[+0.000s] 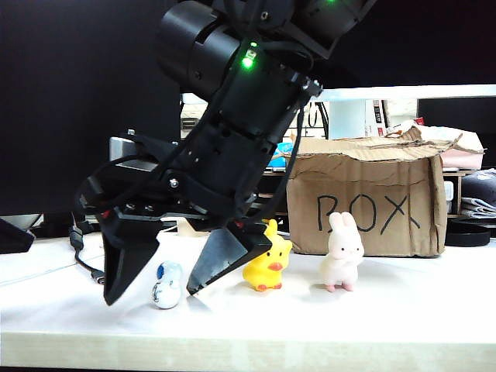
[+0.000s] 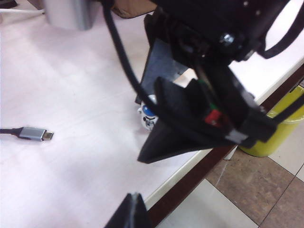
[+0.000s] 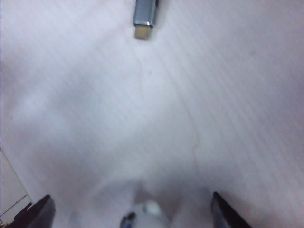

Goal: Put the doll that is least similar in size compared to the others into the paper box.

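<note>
While doll (image 1: 167,284) sits on table (image 1: 372,325) between spread fingers of right gripper (image 1: 159,288), we judge grasp not yet made: jaws wide apart, nothing held, fingertips near table on either side of doll. From doll, duck (image 1: 268,265) lies at 3 o'clock just past one finger, rabbit (image 1: 342,252) further along, paper box (image 1: 364,203) behind at about 2 o'clock. Left gripper (image 2: 129,211): only one dark tip shows in its wrist view; it is shut on nothing. Left to do: close, lift, carry to box, drop in.
</note>
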`<state>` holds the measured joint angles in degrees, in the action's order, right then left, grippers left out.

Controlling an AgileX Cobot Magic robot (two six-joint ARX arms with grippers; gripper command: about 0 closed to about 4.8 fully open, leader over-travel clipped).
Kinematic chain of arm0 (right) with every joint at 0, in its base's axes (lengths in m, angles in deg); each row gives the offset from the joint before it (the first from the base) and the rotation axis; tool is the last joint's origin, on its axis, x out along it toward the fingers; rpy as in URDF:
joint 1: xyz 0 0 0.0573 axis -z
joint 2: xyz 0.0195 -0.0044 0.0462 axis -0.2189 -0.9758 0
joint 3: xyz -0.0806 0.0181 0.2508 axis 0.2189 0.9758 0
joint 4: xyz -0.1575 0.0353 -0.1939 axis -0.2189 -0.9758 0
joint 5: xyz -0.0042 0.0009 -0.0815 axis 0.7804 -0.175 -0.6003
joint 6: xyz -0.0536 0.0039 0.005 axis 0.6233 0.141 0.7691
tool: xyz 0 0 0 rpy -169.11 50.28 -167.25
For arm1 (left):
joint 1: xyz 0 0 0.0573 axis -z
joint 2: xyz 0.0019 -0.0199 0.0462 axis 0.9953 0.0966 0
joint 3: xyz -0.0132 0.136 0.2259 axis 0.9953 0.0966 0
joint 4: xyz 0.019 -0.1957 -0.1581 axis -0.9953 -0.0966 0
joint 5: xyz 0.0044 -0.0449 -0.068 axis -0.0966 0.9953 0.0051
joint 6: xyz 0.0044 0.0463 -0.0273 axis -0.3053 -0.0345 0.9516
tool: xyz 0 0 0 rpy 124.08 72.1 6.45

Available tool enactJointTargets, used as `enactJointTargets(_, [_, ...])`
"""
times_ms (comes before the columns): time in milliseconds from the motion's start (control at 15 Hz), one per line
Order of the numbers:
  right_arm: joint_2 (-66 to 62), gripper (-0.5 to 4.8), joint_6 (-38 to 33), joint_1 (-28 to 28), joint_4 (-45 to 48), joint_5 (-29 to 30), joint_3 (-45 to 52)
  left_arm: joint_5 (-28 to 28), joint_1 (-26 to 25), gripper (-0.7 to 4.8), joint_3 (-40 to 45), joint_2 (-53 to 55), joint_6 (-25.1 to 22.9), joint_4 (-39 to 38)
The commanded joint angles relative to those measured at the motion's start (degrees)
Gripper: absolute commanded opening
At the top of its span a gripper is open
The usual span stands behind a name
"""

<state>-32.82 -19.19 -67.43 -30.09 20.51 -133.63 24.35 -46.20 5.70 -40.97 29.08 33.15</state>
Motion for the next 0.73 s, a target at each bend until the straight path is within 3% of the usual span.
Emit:
enactJointTargets(67, [-0.72,4.09,-0.7,-0.07,-6.67,0.22,0.76,0.2,-0.04,-0.05,-0.07,-0.02,-0.02,0.42])
enactJointTargets(200, [-0.74,3.63,-0.7,-0.04,-6.86,-0.02,0.76,0.22,-0.04,-0.05,-0.07,-0.02,-0.02,0.39])
enactJointTargets(333, [-0.74,3.52,-0.7,-0.04,-6.88,-0.09,0.76,0.2,-0.04,-0.05,-0.07,-0.02,-0.02,0.42])
enactJointTargets(466, [-0.74,2.46,-0.7,-0.04,-6.91,-0.61,0.76,0.2,-0.04,-0.05,-0.07,-0.02,-0.02,0.42])
enactJointTargets(732, [-0.74,1.96,-0.72,-0.02,-7.21,-0.63,0.76,0.22,-0.04,-0.05,-0.07,-0.02,-0.02,0.42])
